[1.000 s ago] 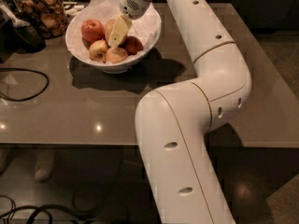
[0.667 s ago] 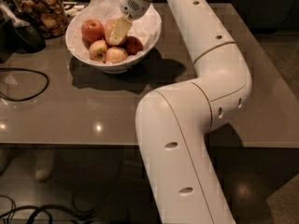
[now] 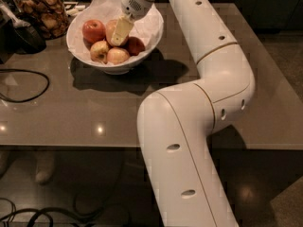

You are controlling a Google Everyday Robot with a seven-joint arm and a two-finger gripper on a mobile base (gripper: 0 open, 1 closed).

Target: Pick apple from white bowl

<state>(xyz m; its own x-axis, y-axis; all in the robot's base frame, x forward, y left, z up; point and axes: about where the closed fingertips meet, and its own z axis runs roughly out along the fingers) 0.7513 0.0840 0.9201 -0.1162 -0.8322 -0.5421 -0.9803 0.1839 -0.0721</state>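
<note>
The white bowl (image 3: 78,48) with its crinkled paper lining stands at the back left of the grey table. It holds several apples. The apple (image 3: 110,28), pale with a pinkish blush, sits in the middle of the bowl and is partly hidden by my gripper. My gripper (image 3: 120,32) reaches down into the bowl from the right and rests against the apple's right side. A red apple (image 3: 93,30) lies to its left, a deep red one (image 3: 136,46) to its right, and two smaller yellow-green ones (image 3: 100,51) in front.
A glass jar of brown snacks (image 3: 41,12) stands left of the bowl, with a dark object (image 3: 24,37) beside it. A black cable (image 3: 26,86) loops on the table's left. My white arm (image 3: 213,70) crosses the table's right half.
</note>
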